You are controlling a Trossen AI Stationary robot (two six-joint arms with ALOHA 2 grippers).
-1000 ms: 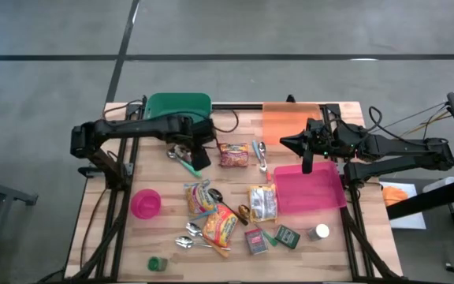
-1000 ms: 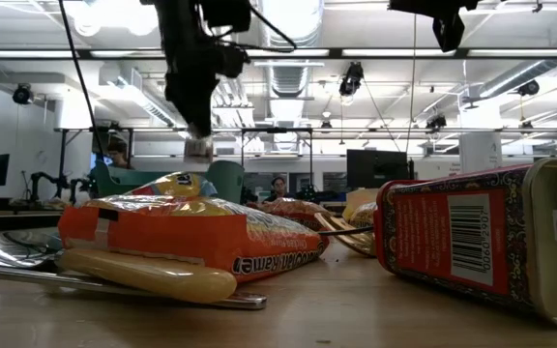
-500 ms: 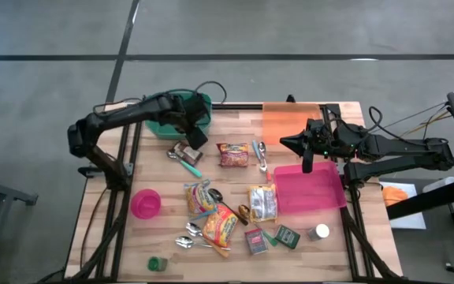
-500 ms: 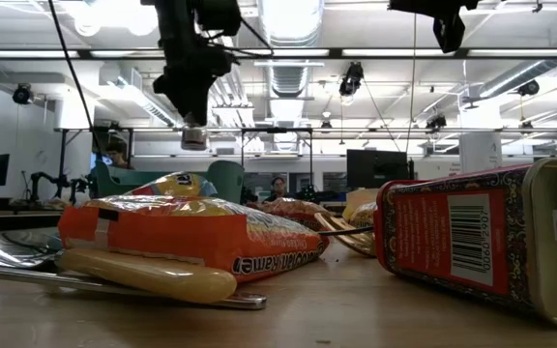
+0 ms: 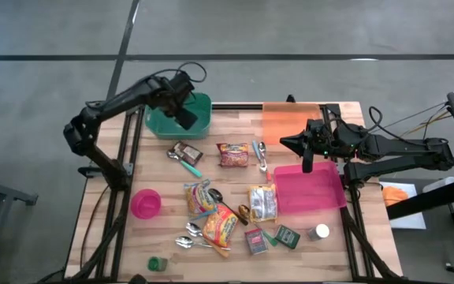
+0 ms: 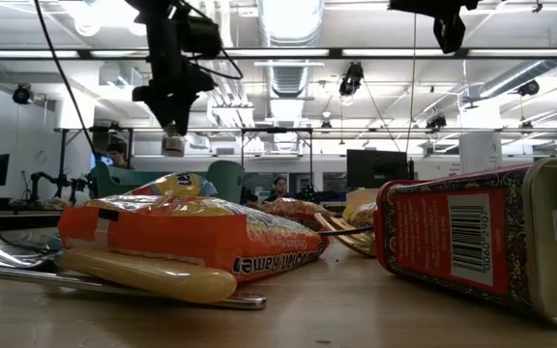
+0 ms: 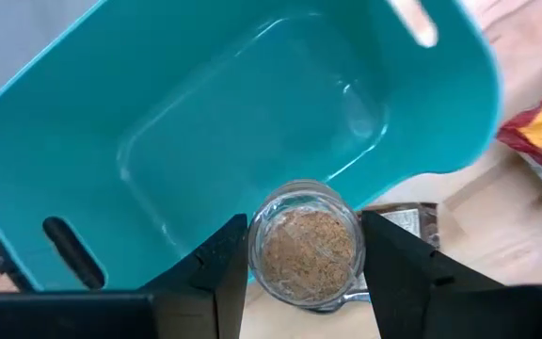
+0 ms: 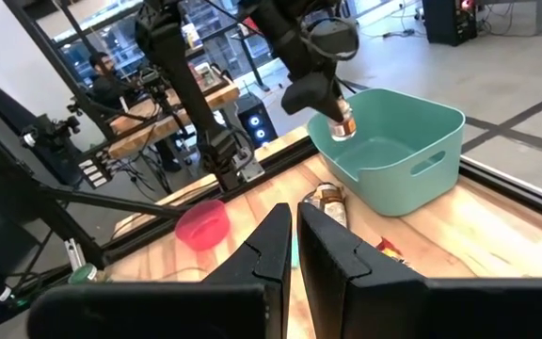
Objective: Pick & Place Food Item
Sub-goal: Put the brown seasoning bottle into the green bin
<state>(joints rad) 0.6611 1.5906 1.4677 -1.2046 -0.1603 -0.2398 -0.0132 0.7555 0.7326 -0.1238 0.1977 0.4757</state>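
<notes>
Since the earlier frame, left tool [image 5: 186, 117] has swung toward 11 o'clock, clamped on the jar [image 7: 309, 247], held above the bin [image 5: 202, 126] rim for release. Right tool [image 5: 307, 168] waits, fingers together, over the pink tray [image 5: 325, 197].

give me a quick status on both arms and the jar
Left gripper shut on the spice jar, held above the teal bin. Right gripper shut, empty, waiting over the pink tray. Bin empty, nothing in the way.
</notes>
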